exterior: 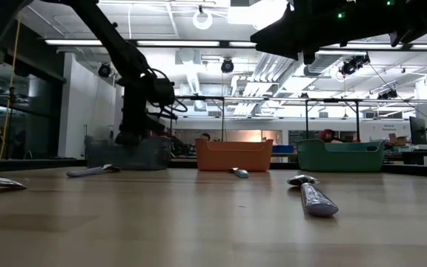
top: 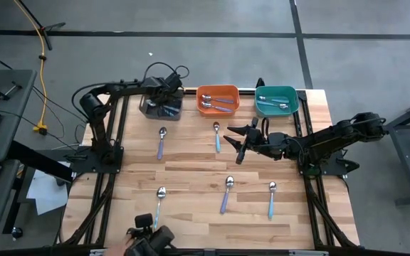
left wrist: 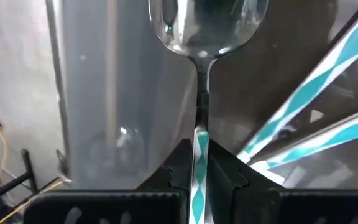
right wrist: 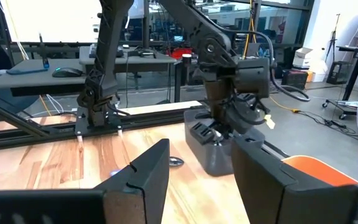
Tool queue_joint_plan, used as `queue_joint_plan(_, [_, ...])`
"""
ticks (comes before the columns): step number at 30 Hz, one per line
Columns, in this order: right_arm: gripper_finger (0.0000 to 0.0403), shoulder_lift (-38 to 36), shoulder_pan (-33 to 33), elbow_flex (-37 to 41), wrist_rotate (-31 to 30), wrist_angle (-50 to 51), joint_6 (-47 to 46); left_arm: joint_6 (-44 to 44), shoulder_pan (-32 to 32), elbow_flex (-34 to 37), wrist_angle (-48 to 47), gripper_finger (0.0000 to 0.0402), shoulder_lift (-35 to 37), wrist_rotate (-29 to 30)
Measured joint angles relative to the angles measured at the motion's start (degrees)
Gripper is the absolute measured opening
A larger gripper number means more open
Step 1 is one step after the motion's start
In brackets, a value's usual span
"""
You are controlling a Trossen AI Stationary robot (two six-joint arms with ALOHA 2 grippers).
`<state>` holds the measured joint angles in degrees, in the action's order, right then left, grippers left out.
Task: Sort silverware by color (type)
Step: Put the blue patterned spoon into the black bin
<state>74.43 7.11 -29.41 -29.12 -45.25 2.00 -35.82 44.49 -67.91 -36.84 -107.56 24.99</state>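
My left gripper (top: 164, 102) hangs in the grey bin (top: 148, 110), shut on a spoon (left wrist: 201, 149) with a teal-and-white striped handle and its shiny bowl pointing away. More striped handles (left wrist: 316, 81) lie in that bin. My right gripper (top: 236, 141) hovers open over the table's middle right, just right of a blue-handled spoon (top: 217, 137), with nothing between its fingers (right wrist: 148, 177). Other spoons lie loose on the wood: one (top: 161, 142) below the grey bin and three nearer the front (top: 226, 193) (top: 271, 199) (top: 159, 203).
An orange bin (top: 218, 89) and a teal bin (top: 276, 90) stand at the back edge, each holding spoons. In the low view a spoon (exterior: 313, 194) lies close by. Black arm frames run along both sides of the table.
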Motion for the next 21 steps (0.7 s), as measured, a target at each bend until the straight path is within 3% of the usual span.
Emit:
queue_joint_plan(8, [0.0157, 0.0, -1.5, 0.0, 0.2, 0.0, 1.0, -3.9, 1.3, -4.1, 0.8, 0.0014, -1.4, 0.7])
queue_joint_plan(16, [0.0157, 0.0, -3.0, 0.0, 0.7, 0.0, 0.9, -6.6, 1.2, -4.2, -0.2, 0.0027, -1.4, 0.2])
queue_joint_plan(21, [0.0157, 0.0, -3.0, 0.0, 0.8, 0.0, 0.9, -9.5, 1.3, -4.1, -0.1, 0.0014, -1.4, 0.7])
